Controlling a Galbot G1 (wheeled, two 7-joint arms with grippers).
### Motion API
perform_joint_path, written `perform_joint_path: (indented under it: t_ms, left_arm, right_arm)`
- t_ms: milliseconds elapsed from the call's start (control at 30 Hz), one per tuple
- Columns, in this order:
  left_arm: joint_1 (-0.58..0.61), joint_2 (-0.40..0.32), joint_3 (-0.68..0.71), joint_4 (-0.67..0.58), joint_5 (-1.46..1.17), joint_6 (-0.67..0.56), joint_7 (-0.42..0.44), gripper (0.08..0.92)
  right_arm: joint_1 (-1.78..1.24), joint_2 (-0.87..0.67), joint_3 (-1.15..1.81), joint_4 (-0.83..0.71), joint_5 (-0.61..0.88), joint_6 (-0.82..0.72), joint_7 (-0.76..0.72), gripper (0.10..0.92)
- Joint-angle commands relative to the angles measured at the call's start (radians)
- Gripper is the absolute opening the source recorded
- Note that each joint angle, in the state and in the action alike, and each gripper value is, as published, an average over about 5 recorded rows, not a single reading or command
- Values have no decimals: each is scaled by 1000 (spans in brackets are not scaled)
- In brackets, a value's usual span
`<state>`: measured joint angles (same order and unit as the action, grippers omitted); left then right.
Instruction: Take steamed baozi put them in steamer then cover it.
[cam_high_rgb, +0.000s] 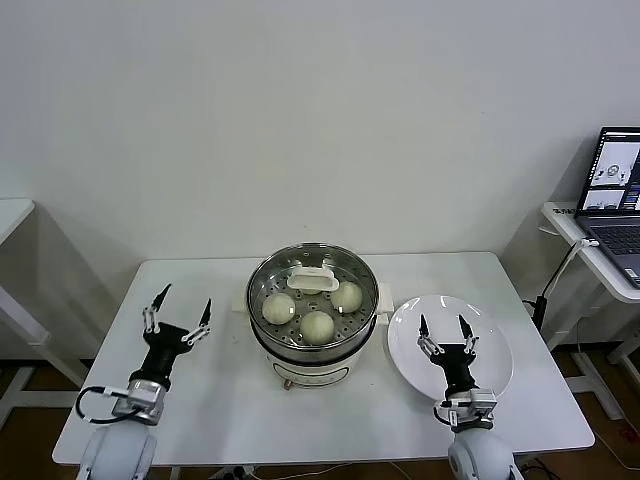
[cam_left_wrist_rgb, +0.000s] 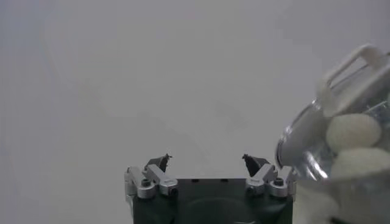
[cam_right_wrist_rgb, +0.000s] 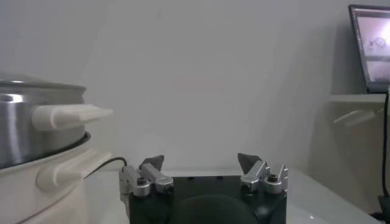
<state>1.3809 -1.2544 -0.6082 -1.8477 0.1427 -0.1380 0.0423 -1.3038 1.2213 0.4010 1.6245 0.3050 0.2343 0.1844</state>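
Observation:
The steamer (cam_high_rgb: 312, 345), a shiny steel pot on a white base, stands mid-table. Several cream-white baozi (cam_high_rgb: 317, 326) lie inside on the perforated tray. A clear lid with a white handle (cam_high_rgb: 312, 278) rests over them. My left gripper (cam_high_rgb: 180, 305) hovers open and empty to the steamer's left. My right gripper (cam_high_rgb: 446, 328) stands open and empty above a white plate (cam_high_rgb: 495, 345). In the left wrist view the open gripper (cam_left_wrist_rgb: 207, 159) faces the wall, with the lidded steamer (cam_left_wrist_rgb: 304, 146) and baozi (cam_left_wrist_rgb: 353, 131) beside it. The right wrist view shows its open gripper (cam_right_wrist_rgb: 201, 159) beside the steamer (cam_right_wrist_rgb: 36, 131).
The white table (cam_high_rgb: 220, 400) has bare surface left of and in front of the steamer. A laptop (cam_high_rgb: 620, 180) sits on a side table at the far right. Another table's corner (cam_high_rgb: 10, 215) shows at the far left.

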Motion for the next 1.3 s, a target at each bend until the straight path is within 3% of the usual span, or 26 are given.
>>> perform_joint_path:
  t_ms: [33,1300]
  left_arm:
    - [52,-21,-90,145,-238,-175,56,823]
    - [76,-14,-70,126,-176,-207,62,823]
  right_arm:
    - [-21,-16,8,31,36,-32,-16,823]
    - [-57,1,33,30,23,-14,-15,823]
